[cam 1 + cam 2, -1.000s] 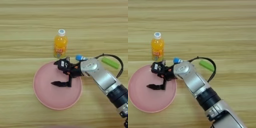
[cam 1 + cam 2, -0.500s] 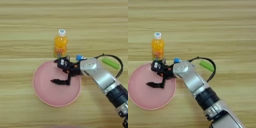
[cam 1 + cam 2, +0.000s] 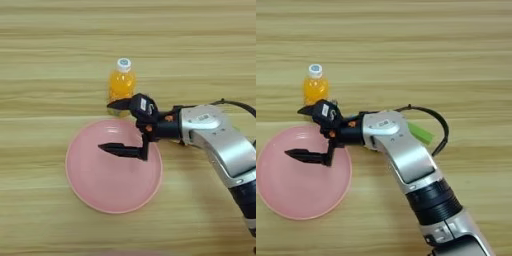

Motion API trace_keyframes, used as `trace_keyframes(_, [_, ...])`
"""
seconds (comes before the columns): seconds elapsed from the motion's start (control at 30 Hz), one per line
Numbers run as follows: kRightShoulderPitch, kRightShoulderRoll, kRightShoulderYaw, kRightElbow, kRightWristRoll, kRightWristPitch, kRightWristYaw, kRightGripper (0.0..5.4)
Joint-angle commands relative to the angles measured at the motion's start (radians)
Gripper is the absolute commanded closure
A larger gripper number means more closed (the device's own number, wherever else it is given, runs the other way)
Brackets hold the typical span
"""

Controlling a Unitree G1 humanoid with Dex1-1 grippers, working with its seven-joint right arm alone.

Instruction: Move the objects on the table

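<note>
A small orange-drink bottle (image 3: 121,82) with a white cap stands upright on the light wooden table (image 3: 50,60), just beyond the far rim of a pink plate (image 3: 100,187). My right gripper (image 3: 107,126) reaches in from the right and is open, with nothing between its fingers. Its upper black finger (image 3: 120,104) crosses in front of the bottle's base; I cannot tell whether it touches the bottle. The lower finger (image 3: 117,149) hangs over the plate's middle. In the right eye view the bottle (image 3: 315,86) stands just above the gripper (image 3: 296,131).
The silver forearm (image 3: 406,165) runs from the bottom right up to the plate's right rim (image 3: 348,165). A black cable (image 3: 436,120) loops beside it, and a green tag (image 3: 421,133) lies on the wood under the loop.
The open gripper has risen; its upper finger now crosses in front of the bottle's base. The small blue thing seen behind the wrist earlier no longer shows. Bottle and plate stayed put.
</note>
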Motion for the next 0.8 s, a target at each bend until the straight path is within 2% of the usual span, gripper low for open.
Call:
trace_keyframes(0.03, [-0.077, 0.009, -0.099, -0.075, 0.078, -0.029, -0.04, 0.03])
trace_keyframes(0.17, [-0.105, 0.035, -0.157, -0.085, 0.127, -0.04, -0.073, 0.03])
trace_keyframes(0.37, [-0.148, 0.069, -0.211, -0.05, 0.133, -0.083, -0.148, 0.03])
trace_keyframes(0.63, [-0.201, 0.084, -0.257, 0.037, 0.103, -0.141, -0.242, 0.03])
trace_keyframes(0.8, [-0.229, 0.084, -0.263, 0.107, 0.075, -0.147, -0.296, 0.03])
